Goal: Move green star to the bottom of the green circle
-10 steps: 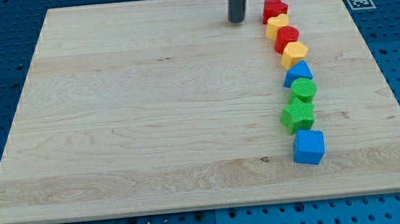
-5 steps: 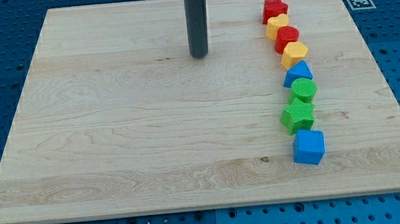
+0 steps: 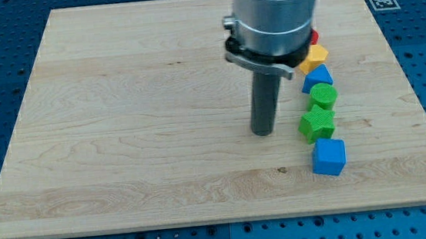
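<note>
The green star (image 3: 317, 123) lies on the wooden board (image 3: 121, 127) at the view's right, just below the green circle (image 3: 323, 95) and touching it. My tip (image 3: 263, 133) rests on the board a short way to the left of the green star, apart from it. The arm's grey body hides the upper blocks of the column.
A blue cube (image 3: 328, 156) sits just below the green star. A blue block (image 3: 317, 77) sits above the green circle, then a yellow block (image 3: 316, 55) and a sliver of a red block (image 3: 315, 37). A marker tag (image 3: 379, 0) is at the board's top right corner.
My tip has moved from the board's top, down and to the right, to a spot just left of the green star. The blocks have not moved.
</note>
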Available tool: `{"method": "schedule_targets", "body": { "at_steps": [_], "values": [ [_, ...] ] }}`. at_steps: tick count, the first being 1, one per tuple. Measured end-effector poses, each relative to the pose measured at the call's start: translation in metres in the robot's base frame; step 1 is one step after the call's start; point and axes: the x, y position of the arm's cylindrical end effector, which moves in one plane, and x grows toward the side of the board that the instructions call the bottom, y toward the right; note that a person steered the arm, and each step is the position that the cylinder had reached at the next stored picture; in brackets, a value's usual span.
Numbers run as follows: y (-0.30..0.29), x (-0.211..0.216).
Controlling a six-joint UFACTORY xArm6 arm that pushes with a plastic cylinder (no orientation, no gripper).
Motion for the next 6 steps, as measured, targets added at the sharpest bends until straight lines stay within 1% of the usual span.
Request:
{"method": "schedule_targets", "body": {
  "at_steps": [3, 6],
  "values": [
    [0.026, 0.0],
    [0.038, 0.003]
  ]
}}
